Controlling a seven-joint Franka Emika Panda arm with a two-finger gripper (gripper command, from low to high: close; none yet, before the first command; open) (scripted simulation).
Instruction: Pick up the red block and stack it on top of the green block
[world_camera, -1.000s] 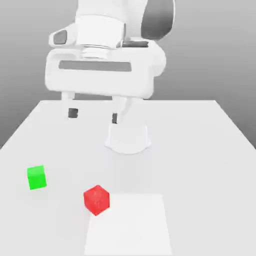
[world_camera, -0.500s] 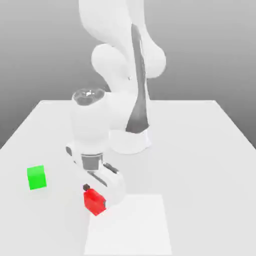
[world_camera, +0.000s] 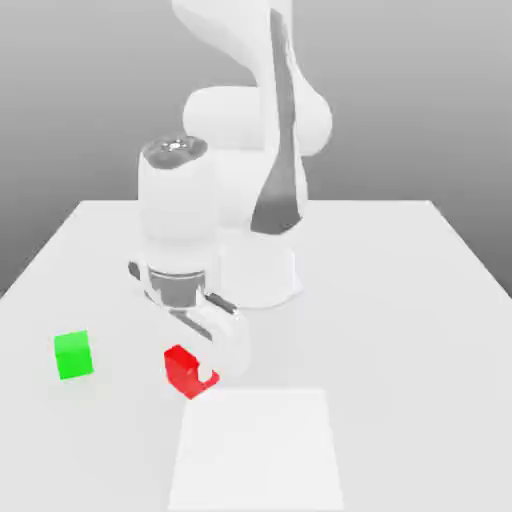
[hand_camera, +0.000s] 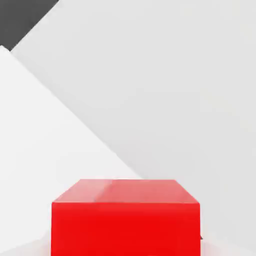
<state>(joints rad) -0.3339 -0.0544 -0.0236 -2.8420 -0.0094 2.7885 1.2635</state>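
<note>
The red block (world_camera: 181, 366) sits between the fingers of my gripper (world_camera: 192, 376), which is shut on it and holds it a little above the white table (world_camera: 400, 300). In the hand view the red block (hand_camera: 125, 217) looms close, its top face and one side face showing. The green block (world_camera: 73, 355) rests on the table toward the exterior view's left, apart from the red block by about two block widths. My arm comes down onto the red block from behind it.
The arm's white base (world_camera: 258, 278) stands at the table's middle, behind the blocks. A brighter white square patch (world_camera: 252, 450) lies flat on the table near its front edge, just right of the red block.
My gripper came down from high above the table, shut on the red block, and has lifted it slightly. The green block has not moved.
</note>
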